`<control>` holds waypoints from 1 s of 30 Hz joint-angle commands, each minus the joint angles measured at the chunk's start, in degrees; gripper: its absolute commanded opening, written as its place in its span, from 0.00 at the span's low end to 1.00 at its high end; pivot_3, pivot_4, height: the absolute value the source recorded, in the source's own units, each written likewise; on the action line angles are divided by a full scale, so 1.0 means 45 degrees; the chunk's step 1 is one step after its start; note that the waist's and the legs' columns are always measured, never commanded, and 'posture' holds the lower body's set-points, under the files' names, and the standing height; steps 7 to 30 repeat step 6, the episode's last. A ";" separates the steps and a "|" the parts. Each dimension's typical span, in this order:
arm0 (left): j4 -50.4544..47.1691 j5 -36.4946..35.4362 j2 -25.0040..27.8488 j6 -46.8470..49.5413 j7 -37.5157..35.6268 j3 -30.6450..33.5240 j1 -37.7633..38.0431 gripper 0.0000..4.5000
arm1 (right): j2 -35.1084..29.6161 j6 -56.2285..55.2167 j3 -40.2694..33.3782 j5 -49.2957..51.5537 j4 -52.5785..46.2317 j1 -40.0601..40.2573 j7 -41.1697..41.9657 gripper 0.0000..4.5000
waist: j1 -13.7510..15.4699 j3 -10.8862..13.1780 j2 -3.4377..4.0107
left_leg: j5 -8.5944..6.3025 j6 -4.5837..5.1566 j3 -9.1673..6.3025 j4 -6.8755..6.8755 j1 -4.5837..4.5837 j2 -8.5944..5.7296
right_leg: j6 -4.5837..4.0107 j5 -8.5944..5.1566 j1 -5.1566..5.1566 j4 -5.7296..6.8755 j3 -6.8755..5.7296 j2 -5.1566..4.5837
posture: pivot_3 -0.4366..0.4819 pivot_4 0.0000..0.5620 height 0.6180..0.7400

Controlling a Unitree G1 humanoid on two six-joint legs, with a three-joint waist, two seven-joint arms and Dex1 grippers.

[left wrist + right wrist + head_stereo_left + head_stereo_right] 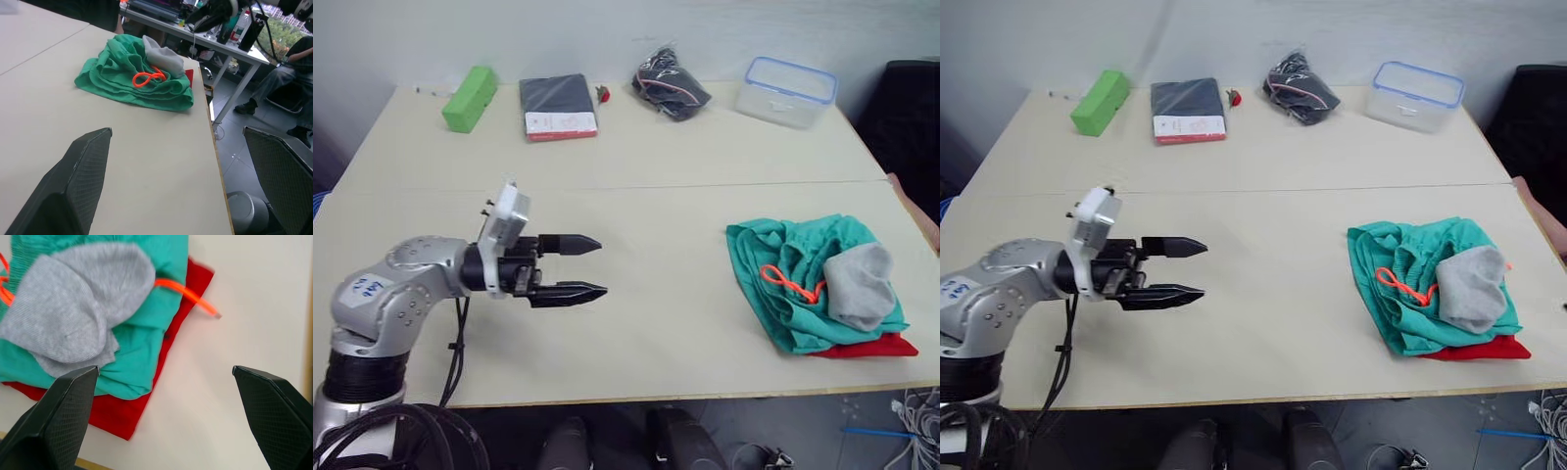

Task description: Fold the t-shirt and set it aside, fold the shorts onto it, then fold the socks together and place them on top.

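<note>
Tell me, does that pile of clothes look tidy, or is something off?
Rather untidy. The shorts lie bunched and rumpled on the t-shirt, not folded flat, with the orange drawstring looped loose on top. The socks sit toward the pile's right side.

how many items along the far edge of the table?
4, from the robot's left to right: green box, dark packaged garment, black bag, clear tub. A small red thing sits beside the garment.

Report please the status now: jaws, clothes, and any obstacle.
Left gripper open, empty, over bare table. Right gripper open beside the pile. Socks on shorts on t-shirt. Nothing in the way.
</note>
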 commanded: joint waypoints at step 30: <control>-0.0157 -0.1202 0.1194 0.0476 -0.0053 0.2074 0.0413 1.00 | -0.1424 -0.0723 0.1127 -0.0205 0.2165 -0.1601 0.3225 0.99 | -0.0079 0.0008 0.0007 | -0.0001 0.0003 0.0000 0.0011 -0.0005 0.0001 | -0.0003 -0.0001 -0.0006 0.0005 0.0002 -0.0014 | 0.48 0.27 1.00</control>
